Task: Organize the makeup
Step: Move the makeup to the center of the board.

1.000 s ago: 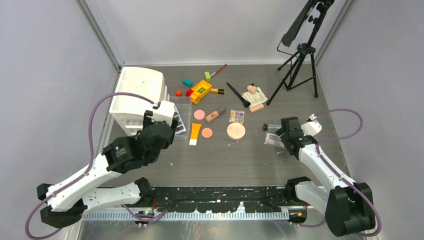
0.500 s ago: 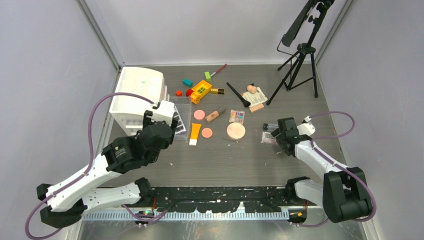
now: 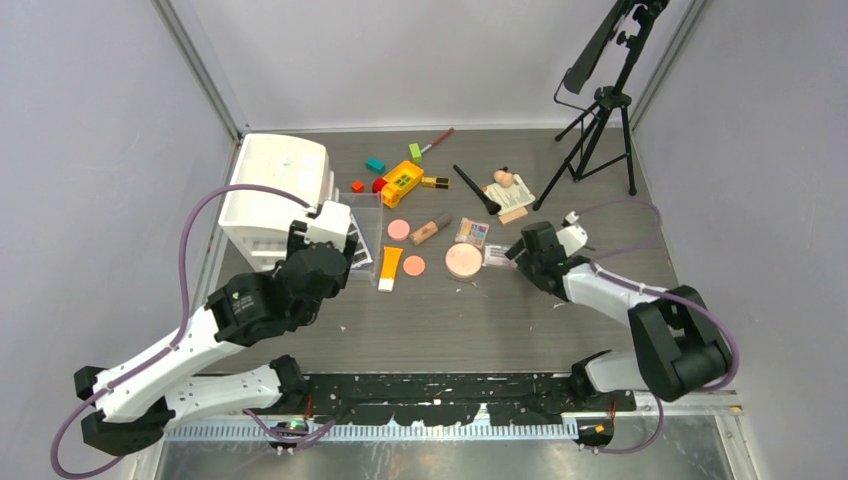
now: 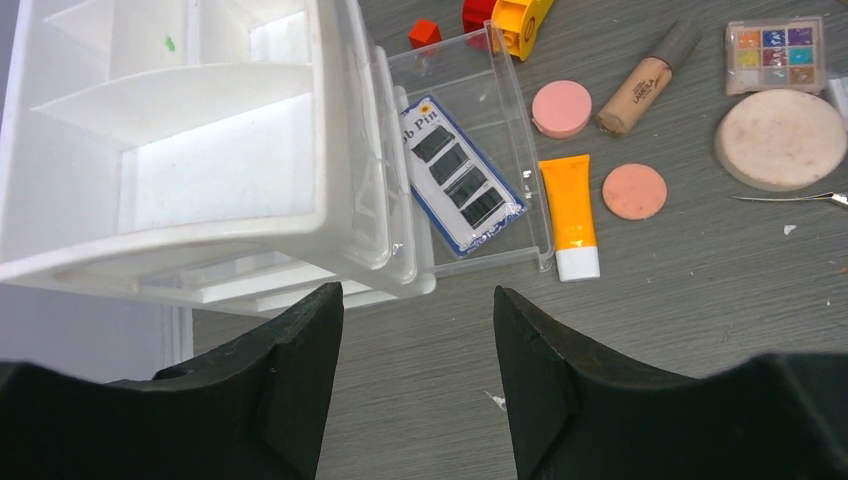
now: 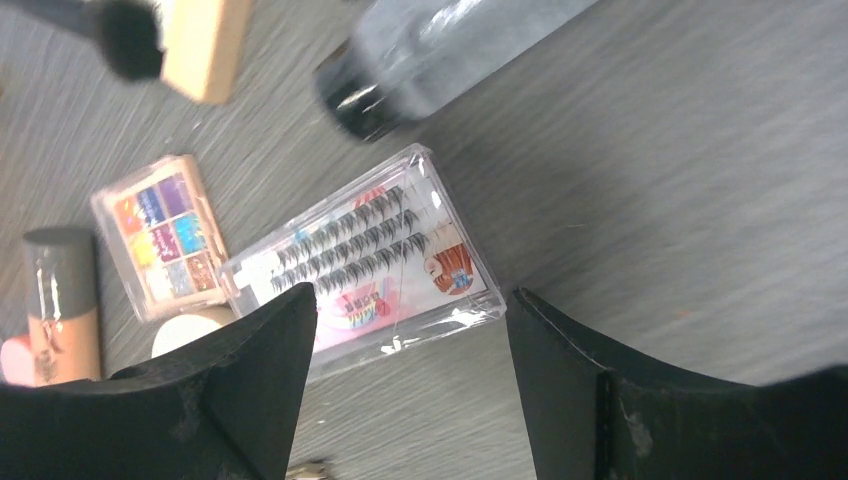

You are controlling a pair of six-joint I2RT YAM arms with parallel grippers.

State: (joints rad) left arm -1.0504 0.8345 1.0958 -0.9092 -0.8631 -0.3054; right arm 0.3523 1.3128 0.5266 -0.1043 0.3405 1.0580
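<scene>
The right tool held the lash box between its fingers, carrying it low over the bench just beside the eyeshadow palette. Moving that box seemed the step in hand. The next move called for setting it down and letting go. The left tool hung spread above the open drawer.

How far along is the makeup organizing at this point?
Done: the clear drawer is pulled open with one hairpin card lying in it. In hand: the right gripper holds the lash case, and the left gripper hovers open by the drawer. Left: nearly everything, including the orange tube, pink compact, peach compact, eyeshadow palette and black brush, loose on the table.
</scene>
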